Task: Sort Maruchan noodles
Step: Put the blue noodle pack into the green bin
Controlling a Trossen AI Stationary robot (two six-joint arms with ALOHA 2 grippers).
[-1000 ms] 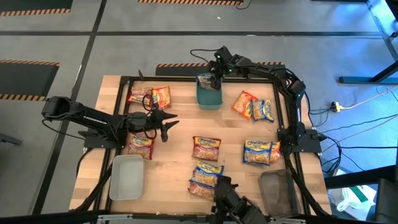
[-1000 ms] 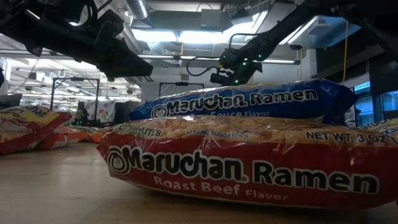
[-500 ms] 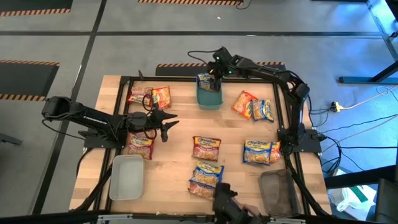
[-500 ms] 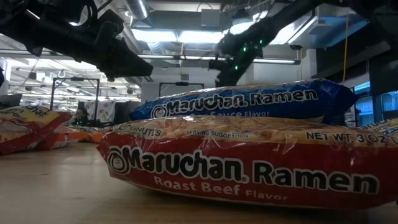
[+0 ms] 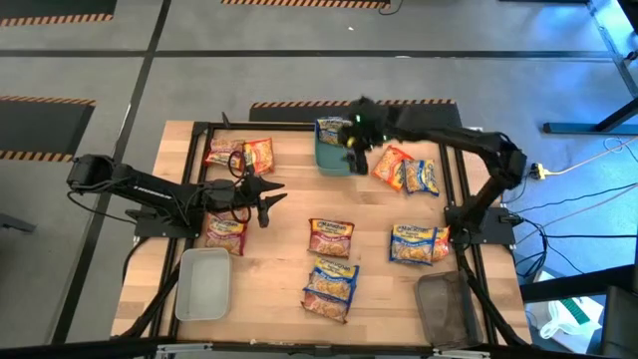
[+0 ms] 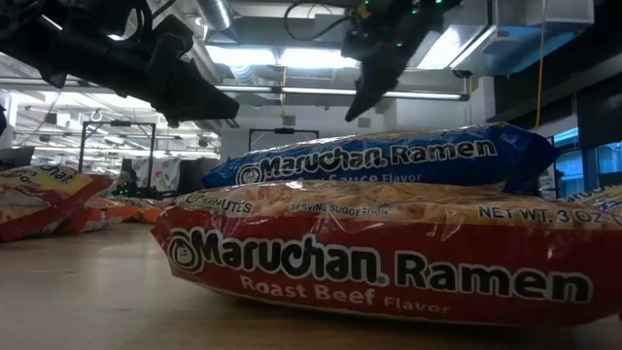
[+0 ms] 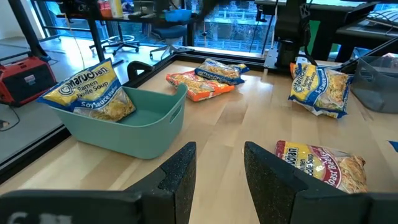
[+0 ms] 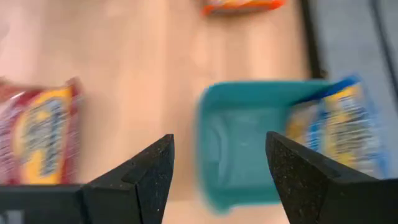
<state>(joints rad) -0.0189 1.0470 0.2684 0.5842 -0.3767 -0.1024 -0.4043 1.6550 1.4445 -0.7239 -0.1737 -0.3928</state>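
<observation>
The Maruchan noodles lie scattered as flat packets on the wooden table. One blue-and-yellow packet (image 5: 328, 129) leans inside the teal tray (image 5: 336, 160) at the far middle. My right gripper (image 5: 355, 141) hangs open and empty above the tray's right side; its wrist view shows the tray (image 8: 249, 149) and that packet (image 8: 339, 130) below the fingers. My left gripper (image 5: 265, 199) waits at mid-left, open and empty, pointing level toward the tray (image 7: 134, 127) and a red packet (image 7: 320, 165).
Other packets: two at the far left (image 5: 240, 153), one under the left arm (image 5: 225, 232), a red one mid-table (image 5: 331, 237), a blue one over a red one near the front (image 5: 332, 284), and pairs at right (image 5: 407, 171) (image 5: 419, 242). A grey tray (image 5: 203, 284) and a dark tray (image 5: 446, 307) stand at the near corners.
My right gripper has risen and swung from over the teal tray's far end toward the near and right side, tipping less steeply down; its fingers stay apart and empty. The blue-and-yellow packet has stayed in the tray.
</observation>
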